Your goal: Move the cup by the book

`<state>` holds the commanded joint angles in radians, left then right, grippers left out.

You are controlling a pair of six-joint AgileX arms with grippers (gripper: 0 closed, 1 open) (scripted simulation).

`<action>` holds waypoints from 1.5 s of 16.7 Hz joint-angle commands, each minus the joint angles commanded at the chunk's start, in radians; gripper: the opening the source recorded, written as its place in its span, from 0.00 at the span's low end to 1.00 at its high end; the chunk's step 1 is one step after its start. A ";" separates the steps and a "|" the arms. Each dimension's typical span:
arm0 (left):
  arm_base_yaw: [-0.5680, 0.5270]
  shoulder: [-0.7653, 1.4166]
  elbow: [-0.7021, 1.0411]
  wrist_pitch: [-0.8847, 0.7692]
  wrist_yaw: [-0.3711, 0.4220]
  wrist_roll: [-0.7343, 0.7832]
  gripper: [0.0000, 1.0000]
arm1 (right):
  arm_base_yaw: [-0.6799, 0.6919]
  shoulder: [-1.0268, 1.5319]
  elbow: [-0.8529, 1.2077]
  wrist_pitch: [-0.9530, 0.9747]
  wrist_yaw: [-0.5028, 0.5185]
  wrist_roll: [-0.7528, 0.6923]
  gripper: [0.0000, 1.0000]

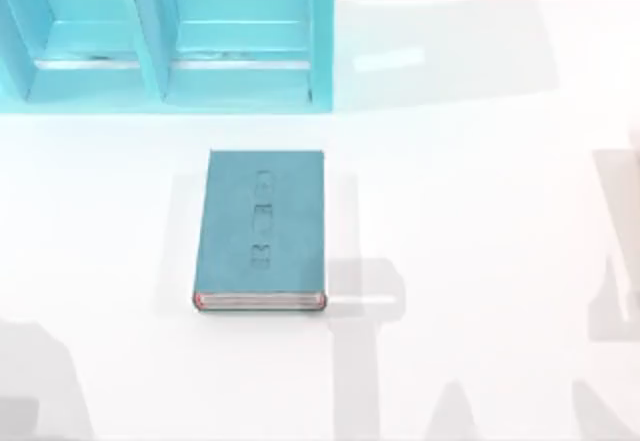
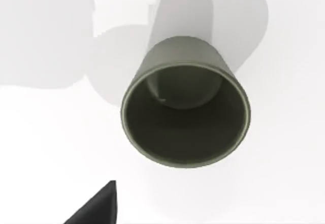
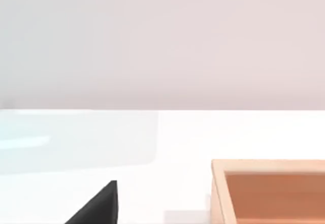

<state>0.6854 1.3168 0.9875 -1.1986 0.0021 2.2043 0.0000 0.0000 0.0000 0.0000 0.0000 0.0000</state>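
Observation:
The olive-grey cup [image 2: 185, 115] stands upright on the white table in the left wrist view, its dark open mouth facing the camera. A dark tip of my left gripper [image 2: 96, 209] shows at the picture's edge, apart from the cup and touching nothing. The teal book [image 1: 263, 226] lies flat in the middle of the table in the top view, its white page edges and reddish trim facing the front edge. A dark tip of my right gripper [image 3: 96, 206] hangs over bare table in the right wrist view.
A light-blue shelf unit [image 1: 165, 36] stands at the back left, behind the book. An open wooden box [image 3: 274, 191] sits on the table in the right wrist view. Arm shadows fall along the front edge and the right side.

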 joint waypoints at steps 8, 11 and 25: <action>0.032 0.051 0.055 -0.046 -0.001 0.100 1.00 | 0.000 0.000 0.000 0.000 0.000 0.000 1.00; 0.029 0.054 0.039 -0.027 -0.001 0.099 1.00 | 0.000 0.000 0.000 0.000 0.000 0.000 1.00; 0.036 0.177 -0.255 0.391 -0.001 0.107 1.00 | 0.000 0.000 0.000 0.000 0.000 0.000 1.00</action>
<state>0.7217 1.4943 0.7325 -0.8076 0.0010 2.3113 0.0000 0.0000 0.0000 0.0000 0.0000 0.0000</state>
